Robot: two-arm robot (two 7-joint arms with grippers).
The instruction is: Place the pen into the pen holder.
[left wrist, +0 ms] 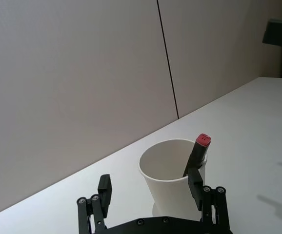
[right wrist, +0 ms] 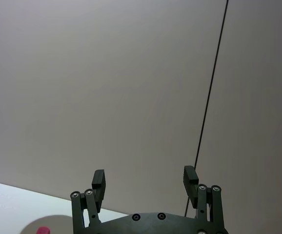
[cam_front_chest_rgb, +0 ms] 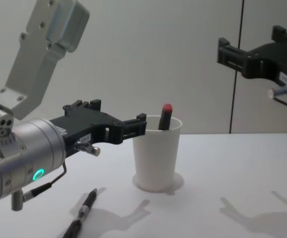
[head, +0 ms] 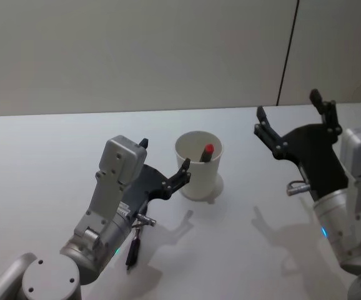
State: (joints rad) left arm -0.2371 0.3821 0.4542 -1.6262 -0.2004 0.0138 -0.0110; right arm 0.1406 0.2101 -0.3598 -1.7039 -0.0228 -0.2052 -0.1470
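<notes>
Cup (head: 199,178): white, upright on the table (head: 43,156), near the middle.
Pen (head: 207,152): inside the cup, leaning against the rim, with its red cap poking above it.
Left gripper (head: 165,155): just left of the cup at rim height, fingers spread and holding nothing. One fingertip (cam_front_chest_rgb: 141,119) is close to the cup wall, perhaps touching it.
Right gripper (head: 288,104): raised, well to the cup's right, fingers spread apart and empty.
Black pen (cam_front_chest_rgb: 81,215): lying flat on the table below the left arm, apart from the cup.
</notes>
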